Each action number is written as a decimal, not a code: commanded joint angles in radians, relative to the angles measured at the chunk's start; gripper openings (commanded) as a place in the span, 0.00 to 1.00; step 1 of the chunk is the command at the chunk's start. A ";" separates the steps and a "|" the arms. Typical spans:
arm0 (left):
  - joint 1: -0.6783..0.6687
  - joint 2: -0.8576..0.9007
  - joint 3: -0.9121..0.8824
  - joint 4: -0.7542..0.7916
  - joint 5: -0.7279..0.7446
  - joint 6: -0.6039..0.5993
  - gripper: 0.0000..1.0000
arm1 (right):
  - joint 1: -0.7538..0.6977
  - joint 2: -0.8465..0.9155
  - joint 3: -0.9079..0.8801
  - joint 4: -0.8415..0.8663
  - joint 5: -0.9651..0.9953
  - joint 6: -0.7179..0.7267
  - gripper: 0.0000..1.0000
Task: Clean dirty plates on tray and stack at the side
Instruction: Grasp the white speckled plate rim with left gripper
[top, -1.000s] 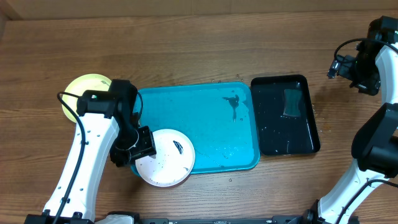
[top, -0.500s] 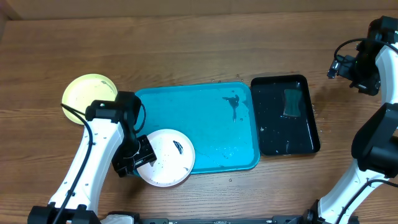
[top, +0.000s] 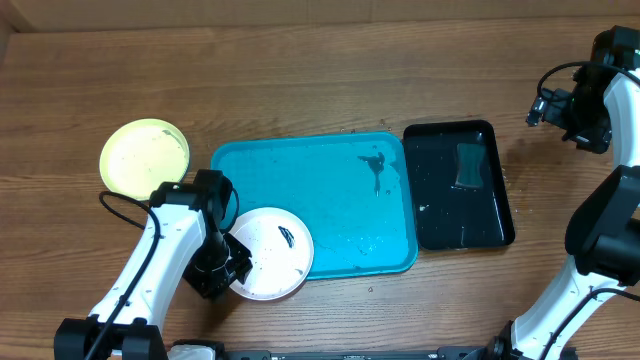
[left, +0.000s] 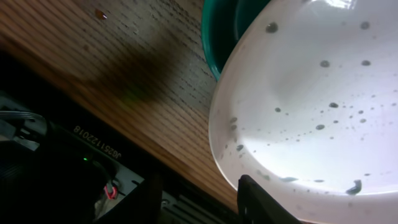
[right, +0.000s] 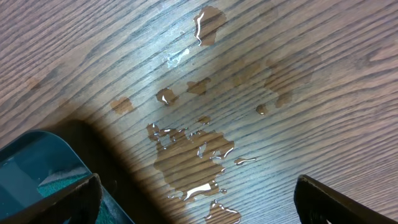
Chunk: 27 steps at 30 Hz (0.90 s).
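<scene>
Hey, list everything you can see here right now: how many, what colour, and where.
yellow-green plate: one, on the table left of the tray
white plate: one, dark-speckled, overhanging the tray's near left corner
tray: one, turquoise, centre
black tray: one, right of the turquoise one
pad: one, grey-green, in the black tray
puddles: several, clear, on the table
left gripper: one, black, at the white plate's rim
right gripper: one, black, open above the puddles
</scene>
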 joint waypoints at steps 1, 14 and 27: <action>-0.004 -0.001 -0.014 0.018 0.016 -0.040 0.39 | -0.002 -0.021 0.001 0.004 -0.005 0.005 1.00; -0.005 0.000 -0.015 0.082 0.005 -0.041 0.41 | -0.002 -0.021 0.001 0.004 -0.005 0.005 1.00; -0.005 0.000 -0.048 0.089 -0.022 -0.044 0.35 | -0.002 -0.021 0.001 0.004 -0.005 0.005 1.00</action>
